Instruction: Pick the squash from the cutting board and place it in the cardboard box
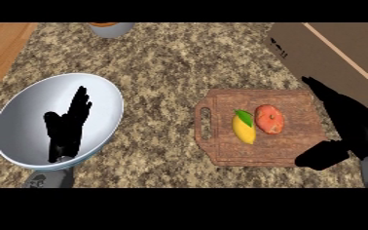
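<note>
We see squash [244, 129] beside lemon on board [291, 148]. Right hand [345, 122] released at board's right edge, near box [316, 53]; box print unreadable. Left hand [66, 126] released over bowl [108, 102].

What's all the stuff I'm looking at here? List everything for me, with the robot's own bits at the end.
Counter: one, speckled brown and beige stone, under everything.
Cutting board: one, dark brown wood with a handle slot, right of centre.
Lemon: one, yellow with a green end, on the board.
Squash: one, red-orange, on the board just right of the lemon.
Cardboard box: one, brown, upper right corner.
Bowl: one, large, silvery white, at left.
Small container: one, grey with orange inside, top edge, cut off.
Left hand: black, open, showing over the bowl.
Right hand: black, open, over the board's right edge.
</note>
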Robot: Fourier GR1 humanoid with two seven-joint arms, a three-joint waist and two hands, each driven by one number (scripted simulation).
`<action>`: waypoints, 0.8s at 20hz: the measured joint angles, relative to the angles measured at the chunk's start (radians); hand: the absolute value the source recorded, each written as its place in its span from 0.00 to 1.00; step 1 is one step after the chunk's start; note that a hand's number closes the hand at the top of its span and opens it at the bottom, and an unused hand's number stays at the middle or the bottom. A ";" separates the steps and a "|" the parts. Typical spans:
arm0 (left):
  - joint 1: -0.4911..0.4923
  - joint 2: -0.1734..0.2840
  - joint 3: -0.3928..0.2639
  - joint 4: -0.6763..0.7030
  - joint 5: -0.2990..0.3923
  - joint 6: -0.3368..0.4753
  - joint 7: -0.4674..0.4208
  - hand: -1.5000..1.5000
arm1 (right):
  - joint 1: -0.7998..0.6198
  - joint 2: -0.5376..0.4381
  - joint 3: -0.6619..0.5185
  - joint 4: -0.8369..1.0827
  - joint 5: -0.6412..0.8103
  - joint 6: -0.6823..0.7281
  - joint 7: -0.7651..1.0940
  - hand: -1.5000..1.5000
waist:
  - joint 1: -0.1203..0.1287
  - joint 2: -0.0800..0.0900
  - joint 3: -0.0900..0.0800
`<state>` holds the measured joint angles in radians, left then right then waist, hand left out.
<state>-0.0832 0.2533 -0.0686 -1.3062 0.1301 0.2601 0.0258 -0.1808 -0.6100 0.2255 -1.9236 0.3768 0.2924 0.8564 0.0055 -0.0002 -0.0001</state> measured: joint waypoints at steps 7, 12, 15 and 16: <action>-0.014 -0.016 0.045 0.006 -0.025 -0.025 0.011 0.50 | -0.036 0.129 0.025 0.029 0.080 0.045 0.054 0.00 | -0.003 0.000 0.000; -0.008 -0.038 0.052 -0.008 -0.054 -0.024 0.015 0.50 | -0.067 0.192 0.038 0.063 0.139 0.065 0.079 0.00 | -0.003 -0.001 0.000; 0.004 -0.046 0.059 -0.021 -0.064 -0.032 0.017 0.50 | -0.080 0.222 0.036 0.089 0.169 0.074 0.085 0.00 | -0.003 -0.001 0.000; 0.002 -0.049 0.063 -0.020 -0.067 -0.035 0.016 0.50 | -0.083 0.229 0.028 0.103 0.177 0.078 0.081 0.00 | -0.003 0.000 0.000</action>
<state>-0.0810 0.2042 -0.0056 -1.3259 0.0631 0.2255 0.0421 -0.2641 -0.3811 0.2539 -1.8206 0.5535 0.3701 0.9371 0.0026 -0.0006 0.0001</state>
